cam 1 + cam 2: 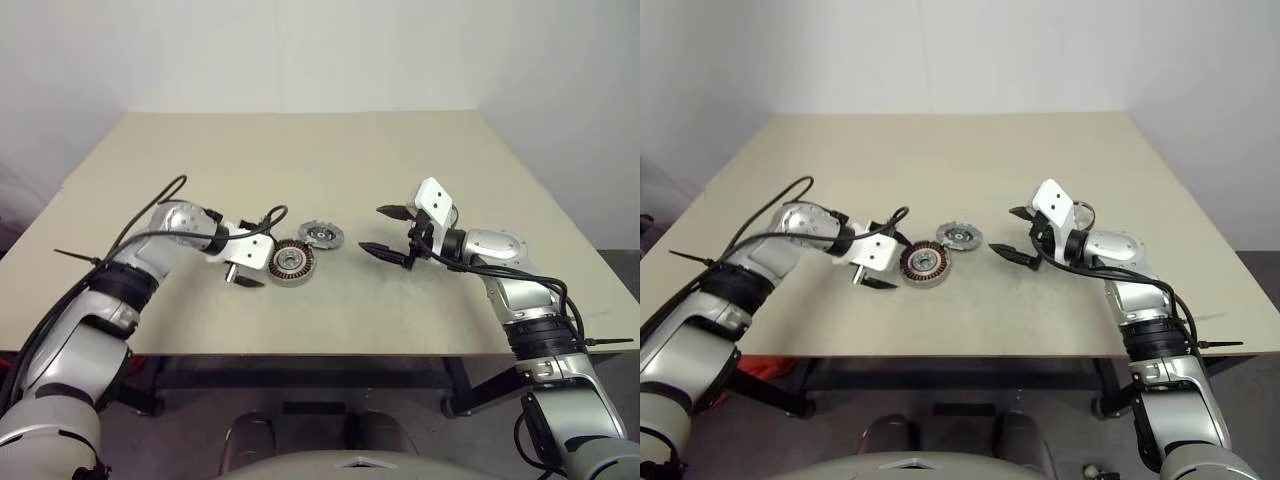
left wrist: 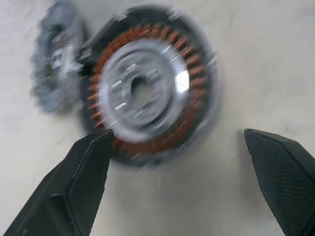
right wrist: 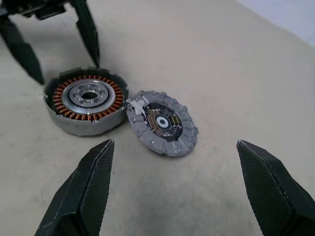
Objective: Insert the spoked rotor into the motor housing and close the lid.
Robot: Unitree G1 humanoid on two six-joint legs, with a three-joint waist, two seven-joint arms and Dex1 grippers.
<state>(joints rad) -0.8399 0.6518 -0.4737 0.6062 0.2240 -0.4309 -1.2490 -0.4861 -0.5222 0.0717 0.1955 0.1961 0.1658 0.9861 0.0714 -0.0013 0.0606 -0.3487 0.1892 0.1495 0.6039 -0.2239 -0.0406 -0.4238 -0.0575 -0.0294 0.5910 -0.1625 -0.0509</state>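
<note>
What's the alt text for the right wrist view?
On a beige table lies the motor housing, a silver ring of copper windings around a silver hub, with a flat round grey lid leaning against it. The right gripper is open in the foreground, and the left gripper stands open just behind the housing.

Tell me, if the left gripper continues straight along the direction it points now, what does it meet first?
Probably the motor housing: it lies just ahead of the open left gripper, one of the fingers already at its rim.

Head pair high above the table [image 1: 330, 150]; wrist cameras close, both seemingly on the motor housing [image 3: 84, 107].
</note>
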